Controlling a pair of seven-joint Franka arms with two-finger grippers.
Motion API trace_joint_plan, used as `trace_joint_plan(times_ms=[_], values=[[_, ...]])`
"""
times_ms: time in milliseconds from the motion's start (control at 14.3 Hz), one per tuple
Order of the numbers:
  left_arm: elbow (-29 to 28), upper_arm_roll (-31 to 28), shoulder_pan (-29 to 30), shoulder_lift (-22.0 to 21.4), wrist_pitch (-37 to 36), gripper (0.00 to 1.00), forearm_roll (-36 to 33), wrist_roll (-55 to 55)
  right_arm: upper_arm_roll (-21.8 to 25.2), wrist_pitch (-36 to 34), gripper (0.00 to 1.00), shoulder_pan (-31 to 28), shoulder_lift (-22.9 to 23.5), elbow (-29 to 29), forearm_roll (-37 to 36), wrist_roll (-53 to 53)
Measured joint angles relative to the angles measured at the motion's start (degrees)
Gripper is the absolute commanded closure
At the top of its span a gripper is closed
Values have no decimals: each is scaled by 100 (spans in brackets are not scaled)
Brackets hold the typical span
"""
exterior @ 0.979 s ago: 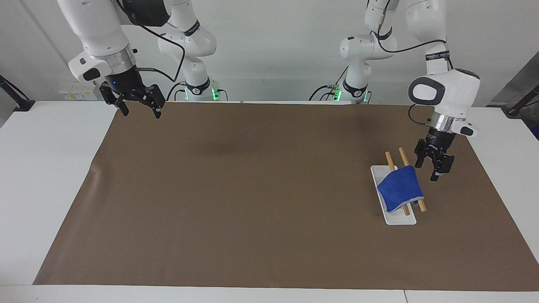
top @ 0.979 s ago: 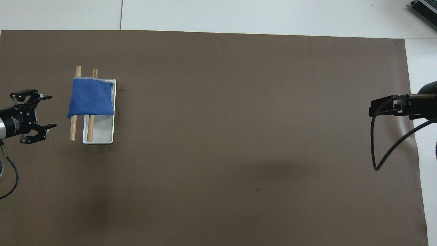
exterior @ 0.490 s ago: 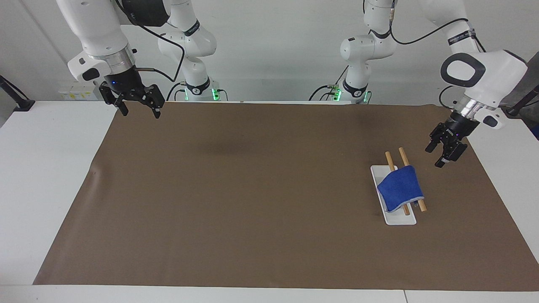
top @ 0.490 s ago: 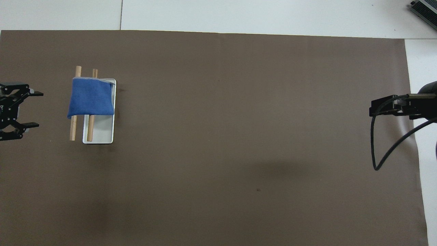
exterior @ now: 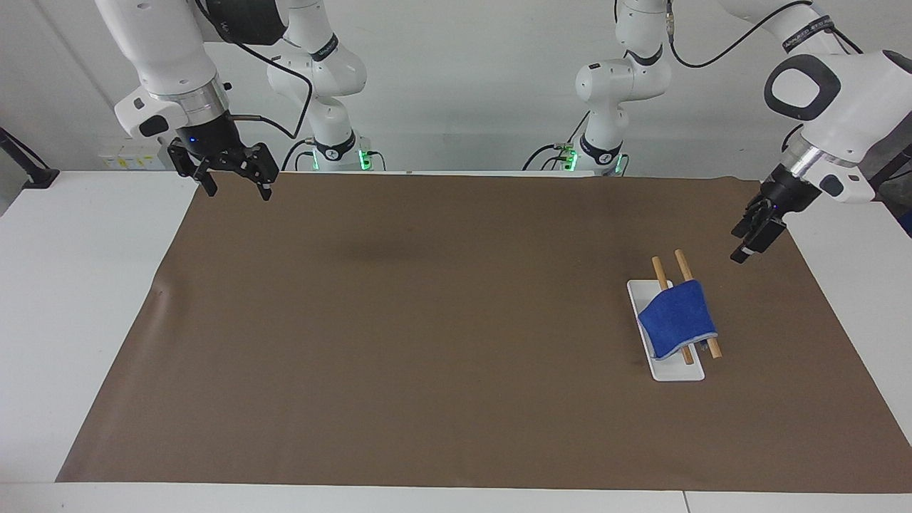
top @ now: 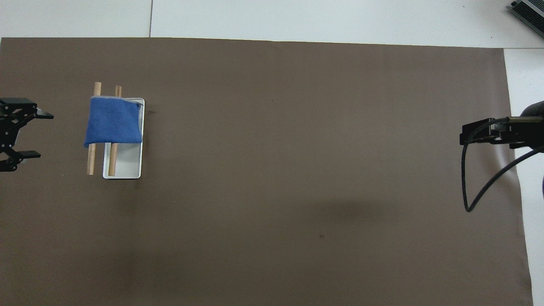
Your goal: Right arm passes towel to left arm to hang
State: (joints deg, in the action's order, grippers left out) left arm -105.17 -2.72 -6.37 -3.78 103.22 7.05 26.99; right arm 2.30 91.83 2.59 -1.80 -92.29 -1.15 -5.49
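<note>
upper left of the facing view, the right gripper (exterior: 234, 173) waits, jaws apart. toward the lower right, the towel (exterior: 677, 319) drapes the stand's rods (exterior: 682, 266). at the right edge, the left gripper (exterior: 754, 234) hangs empty, jaws apart overhead; it probably need only back off without snagging the cloth.

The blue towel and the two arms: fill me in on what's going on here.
Nothing is being held at this moment. The blue towel hangs draped over the two wooden rods of the white stand, toward the left arm's end of the table. The left gripper is open and empty, raised over the brown mat beside the stand, clear of the towel. The right gripper waits, open and empty, over the mat's edge at the right arm's end.
</note>
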Motion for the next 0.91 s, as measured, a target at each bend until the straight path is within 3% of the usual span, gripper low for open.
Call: trace_joint_plan(times_ms=[420,909], values=[[466,-21,-310,6,-999,0,-425,-1498,0,0,0,0,0,0,0,0],[748,-53,-305,132,-839,0,-817,-2093,0,0,0,0,0,0,0,0]])
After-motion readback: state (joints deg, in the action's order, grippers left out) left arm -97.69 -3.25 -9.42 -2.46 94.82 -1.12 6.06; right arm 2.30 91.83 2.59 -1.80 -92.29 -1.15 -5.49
